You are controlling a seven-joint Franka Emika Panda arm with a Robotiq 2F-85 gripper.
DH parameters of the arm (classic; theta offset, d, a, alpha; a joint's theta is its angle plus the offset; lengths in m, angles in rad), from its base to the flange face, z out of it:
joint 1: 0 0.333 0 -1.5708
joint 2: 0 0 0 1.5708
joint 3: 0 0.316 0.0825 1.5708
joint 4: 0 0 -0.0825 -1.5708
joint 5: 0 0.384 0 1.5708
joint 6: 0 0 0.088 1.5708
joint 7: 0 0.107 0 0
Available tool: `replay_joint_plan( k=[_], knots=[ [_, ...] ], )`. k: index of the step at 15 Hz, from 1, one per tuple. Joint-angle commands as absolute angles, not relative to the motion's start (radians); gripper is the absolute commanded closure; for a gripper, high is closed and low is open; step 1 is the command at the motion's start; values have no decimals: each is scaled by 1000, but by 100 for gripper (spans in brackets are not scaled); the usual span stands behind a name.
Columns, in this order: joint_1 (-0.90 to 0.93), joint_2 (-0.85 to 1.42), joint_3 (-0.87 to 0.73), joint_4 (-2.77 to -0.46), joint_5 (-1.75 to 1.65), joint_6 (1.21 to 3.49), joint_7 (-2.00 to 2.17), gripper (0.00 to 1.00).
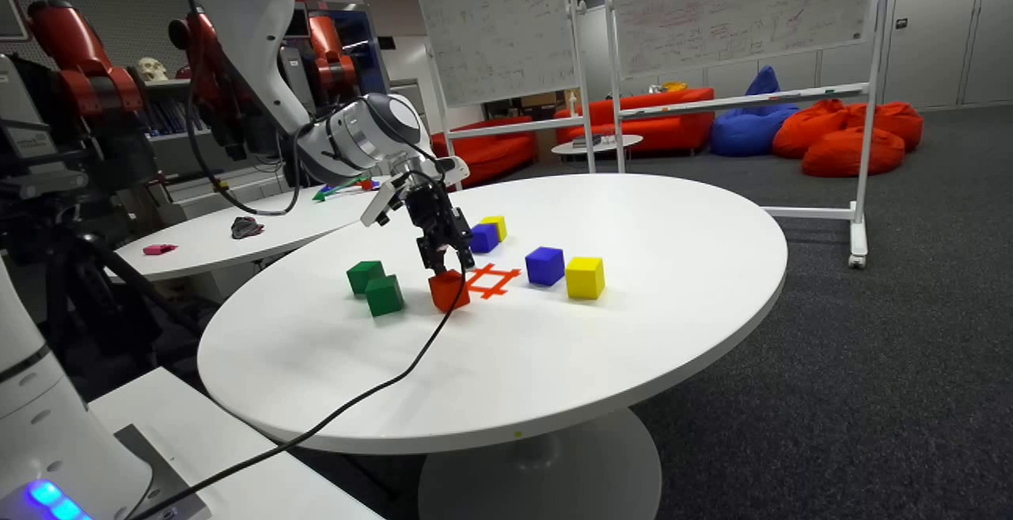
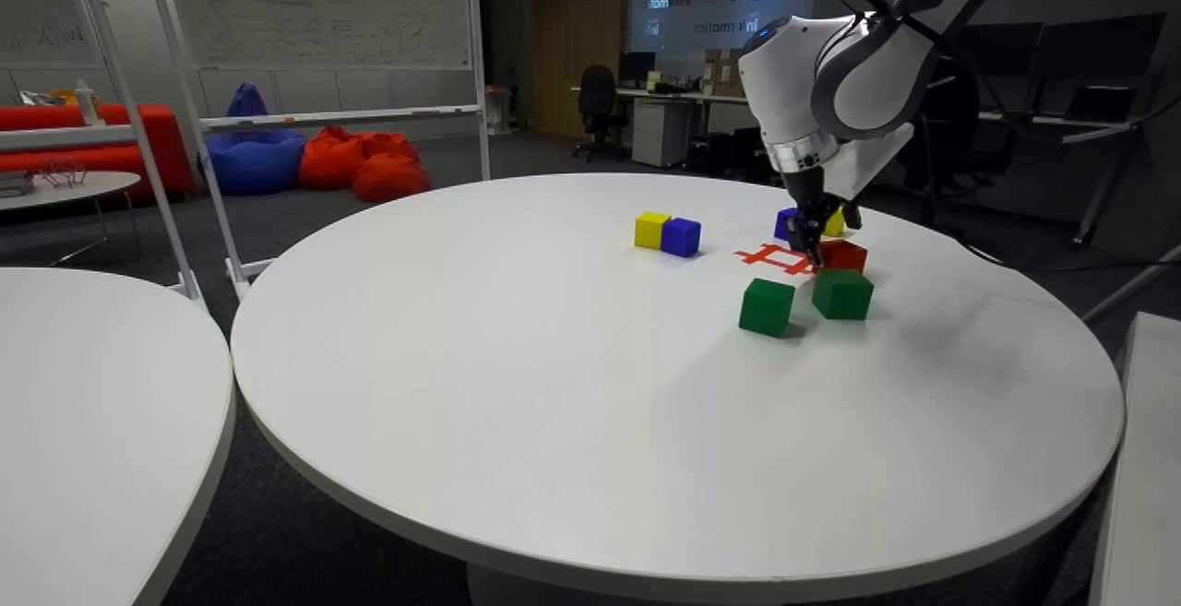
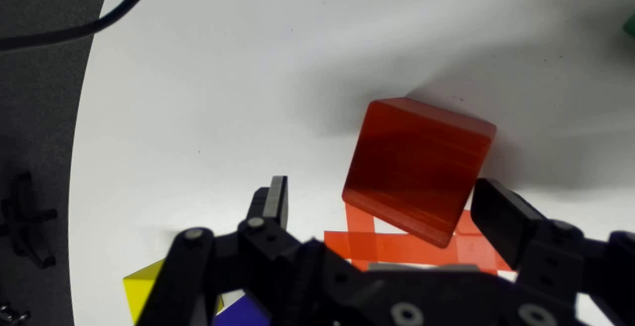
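1. Bench (image 1: 665,362): in wrist view, edge at nine o'clock, well apart from the red cube (image 3: 419,167).
2. Tape outline (image 3: 397,247): the cube's six o'clock, partly hidden.
3. The red cube: equal-sided, edges slanting toward one.
4. Green cube (image 3: 630,27) at two; blue cube (image 3: 242,314) and yellow cube (image 3: 139,289) near eight.
5. Fingers (image 3: 506,222): spread apart, one tip beside the red cube; contact unclear.

Your things sit on a round white table (image 1: 514,338). As an exterior view shows it, you have a far green cube (image 1: 364,276) and a near green cube (image 1: 385,296) on the left, then a red cube (image 1: 445,292) to their right, close by a red tape outline (image 3: 402,249). Farther away you see a blue cube (image 1: 483,239) just beside a yellow cube (image 1: 496,225); on the right, another blue cube (image 1: 545,266) stands left of another yellow cube (image 1: 585,278).
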State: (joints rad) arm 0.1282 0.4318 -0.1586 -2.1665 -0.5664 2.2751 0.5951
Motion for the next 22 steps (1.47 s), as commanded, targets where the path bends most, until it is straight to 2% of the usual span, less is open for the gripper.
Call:
replay_joint_plan(
  k=[1, 10, 22],
  knots=[
    [134, 411, -157, -2187, -574, 2283, 598, 0],
    [148, 307, -154, -2292, -609, 2307, 642, 0],
    [103, 277, -174, -2388, -622, 2368, 644, 0]
  ],
)
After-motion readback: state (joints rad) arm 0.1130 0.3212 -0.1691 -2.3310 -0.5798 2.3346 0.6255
